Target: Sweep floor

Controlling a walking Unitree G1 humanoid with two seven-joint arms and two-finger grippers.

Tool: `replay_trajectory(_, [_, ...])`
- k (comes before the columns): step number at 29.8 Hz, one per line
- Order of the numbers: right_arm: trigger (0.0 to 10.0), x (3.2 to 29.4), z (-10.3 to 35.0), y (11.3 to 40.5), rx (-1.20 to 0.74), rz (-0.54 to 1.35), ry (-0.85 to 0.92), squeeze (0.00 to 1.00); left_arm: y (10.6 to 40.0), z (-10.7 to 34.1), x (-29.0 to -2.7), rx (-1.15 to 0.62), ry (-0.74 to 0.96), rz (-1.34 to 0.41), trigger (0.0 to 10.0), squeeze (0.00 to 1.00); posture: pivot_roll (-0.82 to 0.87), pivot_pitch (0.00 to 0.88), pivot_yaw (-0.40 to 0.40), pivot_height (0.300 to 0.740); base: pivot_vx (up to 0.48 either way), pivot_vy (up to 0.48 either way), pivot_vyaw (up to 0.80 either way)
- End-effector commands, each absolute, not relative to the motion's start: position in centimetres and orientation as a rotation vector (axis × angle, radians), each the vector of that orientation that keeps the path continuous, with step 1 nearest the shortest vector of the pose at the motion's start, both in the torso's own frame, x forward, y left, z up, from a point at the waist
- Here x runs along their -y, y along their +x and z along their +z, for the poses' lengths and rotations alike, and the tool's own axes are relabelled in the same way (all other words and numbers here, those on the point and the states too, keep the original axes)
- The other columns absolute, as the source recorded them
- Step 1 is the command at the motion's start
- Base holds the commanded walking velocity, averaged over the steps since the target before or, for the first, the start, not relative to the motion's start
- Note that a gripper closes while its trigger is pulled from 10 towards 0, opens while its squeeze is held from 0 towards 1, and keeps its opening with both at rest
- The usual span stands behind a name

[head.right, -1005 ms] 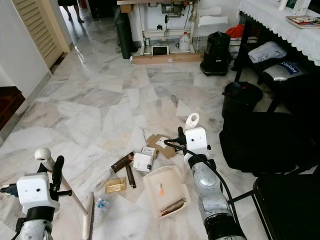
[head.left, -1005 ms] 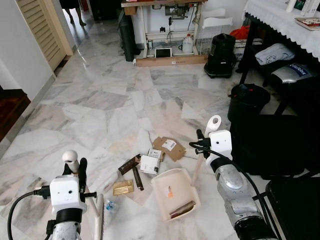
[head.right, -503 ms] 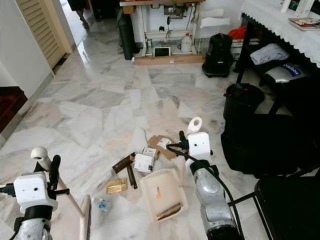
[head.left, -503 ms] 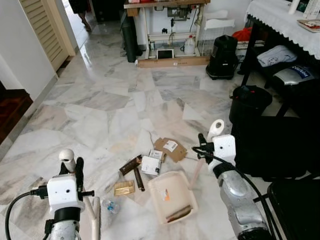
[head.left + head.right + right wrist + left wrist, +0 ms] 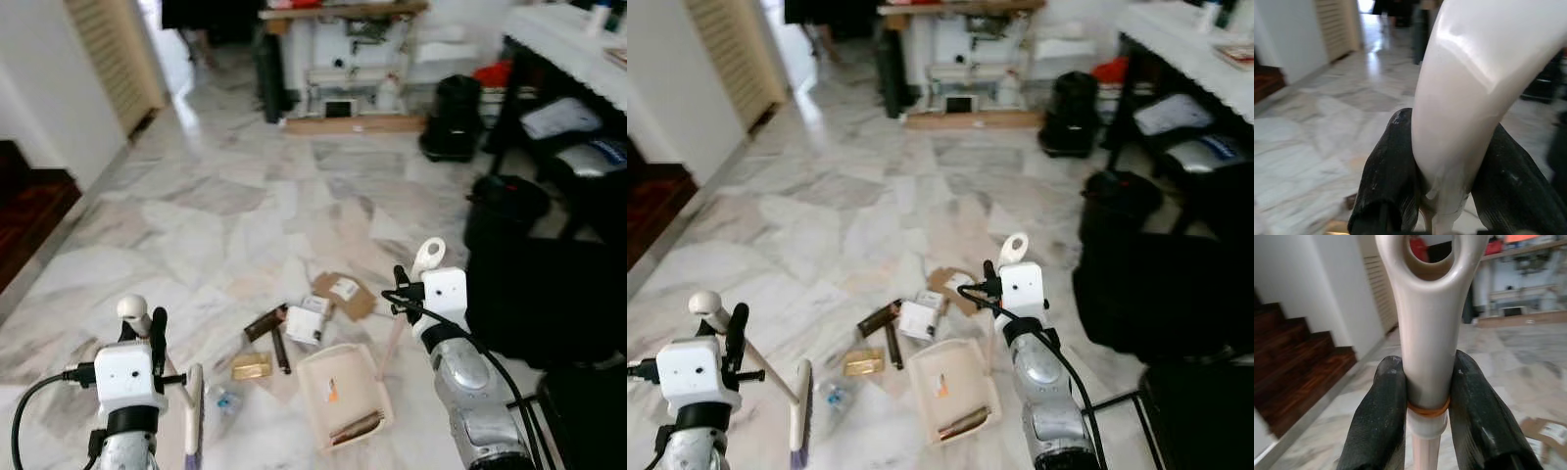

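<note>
Here the left tool [image 5: 1427, 423] grips the broom [image 5: 801, 403], the right tool [image 5: 1442, 196] grips the dustpan [image 5: 338, 392]; scattered litter [image 5: 294, 328] lies between them on the floor [image 5: 225, 206].

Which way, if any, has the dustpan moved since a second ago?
A little toward the robot. The dustpan still lies just right of the gold packet and brown stick; the camera shifted too.

glossy marble floor [image 5: 225, 196]; smooth plastic dustpan [image 5: 343, 392]; matt cardboard scrap [image 5: 343, 292].
</note>
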State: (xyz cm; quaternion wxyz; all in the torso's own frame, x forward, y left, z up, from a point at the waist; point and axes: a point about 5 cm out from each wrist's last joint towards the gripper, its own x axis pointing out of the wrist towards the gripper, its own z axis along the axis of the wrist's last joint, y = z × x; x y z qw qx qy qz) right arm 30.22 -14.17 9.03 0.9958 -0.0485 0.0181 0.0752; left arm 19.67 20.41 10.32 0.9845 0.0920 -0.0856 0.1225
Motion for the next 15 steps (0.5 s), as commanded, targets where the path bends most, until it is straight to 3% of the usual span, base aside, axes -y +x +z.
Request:
replay_trajectory(1, [10.0,13.42,10.88,30.77,0.038,0.172,-0.073,0.0,19.93,11.42,-20.32,0.225,0.204,0.248,10.0,0.0,-0.12,0.0,0.07,0.74,0.0,0.0,0.8])
replay_trajectory(15, [10.0,12.44,11.35,31.44,0.038,0.196,-0.053,0.0,20.0,11.68,-20.71,0.231,0.222,0.283,10.0,0.0,-0.1,0.0,0.051,0.74,0.0,0.0,0.8])
